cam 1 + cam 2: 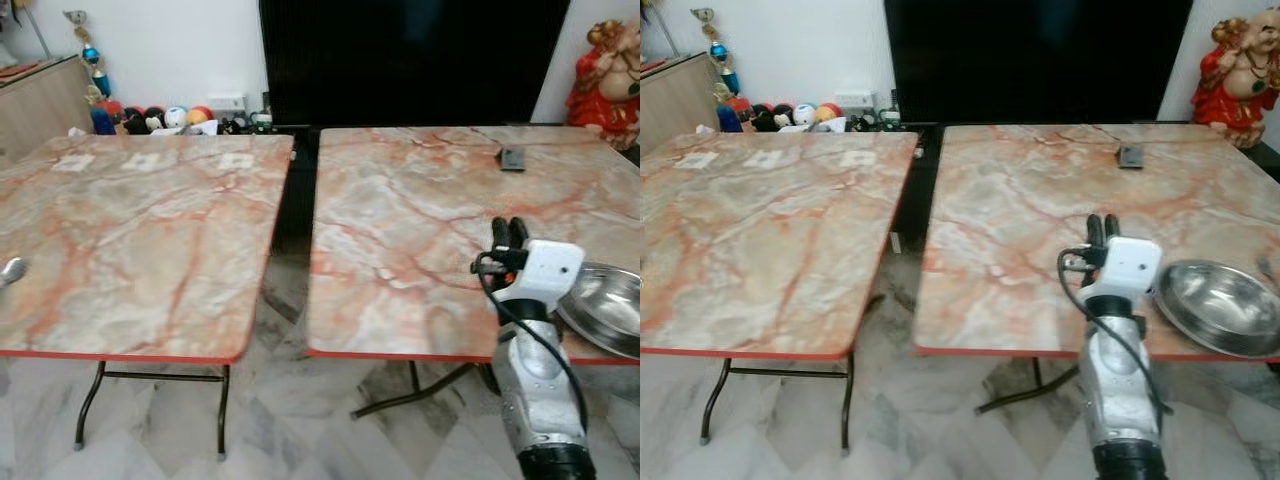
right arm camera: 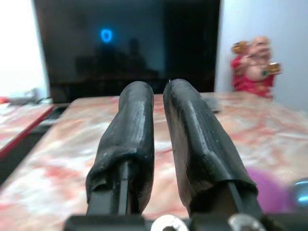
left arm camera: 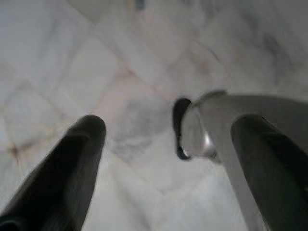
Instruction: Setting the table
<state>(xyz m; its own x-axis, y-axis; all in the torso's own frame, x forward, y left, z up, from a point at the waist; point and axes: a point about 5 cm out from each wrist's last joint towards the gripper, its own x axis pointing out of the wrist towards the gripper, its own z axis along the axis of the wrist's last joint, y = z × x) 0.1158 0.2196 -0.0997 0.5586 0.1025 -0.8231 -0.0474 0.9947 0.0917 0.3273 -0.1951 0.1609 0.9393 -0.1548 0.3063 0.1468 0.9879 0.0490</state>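
Right now the steel bowl [image 1: 1218,306] sits on the near right corner of the right desk [image 1: 1040,210], its rim close to the front edge. It's empty, shiny, w/ a wide shallow shape. I'd guess it's light and stiff but slippery on that polished marble-look top, so a push would make it skate. Best hold is prob. a pinch on the rim, one finger inside, one outside; the curved wall gives nothing to grab.

Just beside it, to its left, the right claw [image 1: 1102,226] is over the desk, fingers together w/ only a thin gap, nothing between them, pointing toward the TV [image 1: 1035,55] at the back.

The left claw [image 3: 168,159] hangs low over the tiled floor, fingers apart, and a metal base stands on the floor behind one finger; it isn't gripped.

Farther off: a small dark remote [image 1: 1130,155] near the far edge of the right desk, the left desk [image 1: 760,230] w/ pale tags near its back edge, a red figurine [image 1: 1240,70] at the right wall, toys [image 1: 790,115] on a low shelf at the back.
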